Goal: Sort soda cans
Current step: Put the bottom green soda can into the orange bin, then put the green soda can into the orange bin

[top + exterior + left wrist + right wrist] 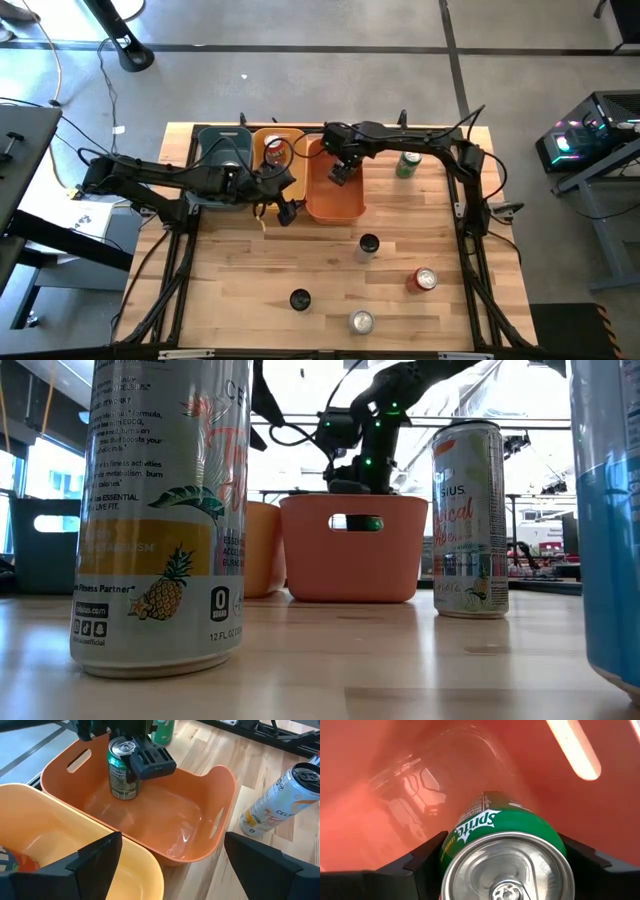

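My right gripper [343, 168] is over the orange bin [335, 205], shut on a green can [121, 772], which stands upright inside the bin. My left gripper [280, 210] hangs open at the near rims of the yellow and orange bins and touches nothing. A red can [274, 150] sits in the yellow bin [262, 135]. Standing on their bases on the table are a second green can [407, 163], a silver can [368, 246], a red can [425, 280], a silver can with a black top [300, 299] and another silver can [361, 322]. My right gripper pinches the green can between its two fingers [427, 852] at the upper wall [125, 762], just below the silvery top [507, 865]. The fingers come from above, pointing down along the can. The can is upright; whether its base touches the bin floor I cannot tell.
A dark teal bin [222, 150] stands left of the yellow bin along the far edge. In the low view two silver cans [160, 510] [468, 520] stand between the camera and the orange bin [350, 550]. Bare wood lies on the near left of the table.
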